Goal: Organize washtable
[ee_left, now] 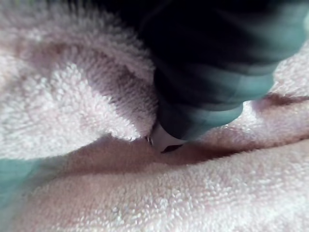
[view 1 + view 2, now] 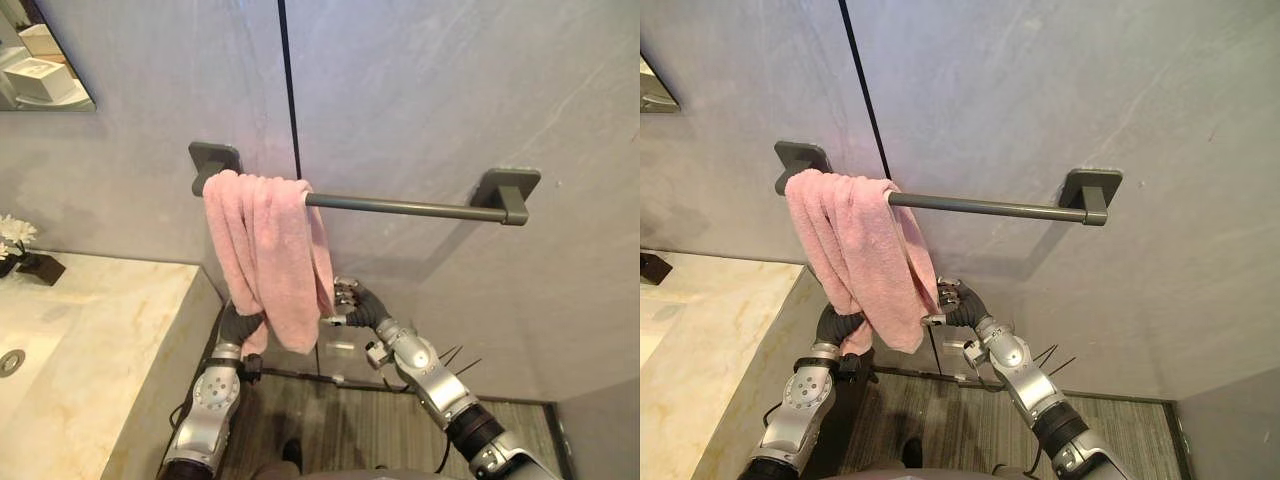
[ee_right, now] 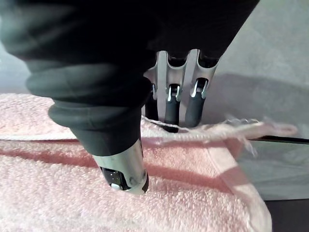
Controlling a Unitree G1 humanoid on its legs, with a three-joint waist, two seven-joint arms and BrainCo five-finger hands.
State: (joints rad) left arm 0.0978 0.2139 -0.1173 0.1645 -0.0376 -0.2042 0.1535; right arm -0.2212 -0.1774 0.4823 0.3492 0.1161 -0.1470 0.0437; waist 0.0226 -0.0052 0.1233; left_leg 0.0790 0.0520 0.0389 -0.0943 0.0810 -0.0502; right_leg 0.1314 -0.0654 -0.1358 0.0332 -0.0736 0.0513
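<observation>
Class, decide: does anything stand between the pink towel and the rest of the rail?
Nothing visible does: the rail is bare from the pink towel to its right bracket. The right hand is closing on its edge.

Grey stone wall, marble washtable, striped grey floor.

Towel — pink terry cloth, thick looped pile, soft and matt, with a flat woven hem. Rail: dark matt metal, smooth. Wall — grey, smooth, stone-like, faintly veined. Counter: cream marble look, polished. Floor: streaked wood-grain.
</observation>
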